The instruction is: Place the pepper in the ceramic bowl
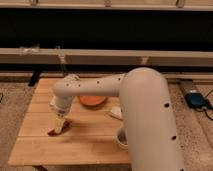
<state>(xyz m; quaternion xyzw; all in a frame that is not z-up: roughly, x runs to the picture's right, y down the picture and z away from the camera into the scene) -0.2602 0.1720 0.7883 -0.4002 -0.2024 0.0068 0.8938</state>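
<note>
The pepper (pixel 52 132) is a small dark red sliver lying on the wooden table (pixel 35 147) near its left front. My gripper (pixel 59 126) points down from the white wrist and its tip is above the pepper's right end, not touching it. The ceramic bowl (pixel 92 100) is a shallow orange-terracotta dish further back near the table's middle, partly hidden behind my forearm. It lies to the right of and behind the gripper.
My large white arm (pixel 147 120) covers the table's right side. A white object (pixel 116 113) lies right of the bowl. A whitish bowl (pixel 120 138) peeks out at the arm's edge. A long bench (pixel 105 56) runs behind the table.
</note>
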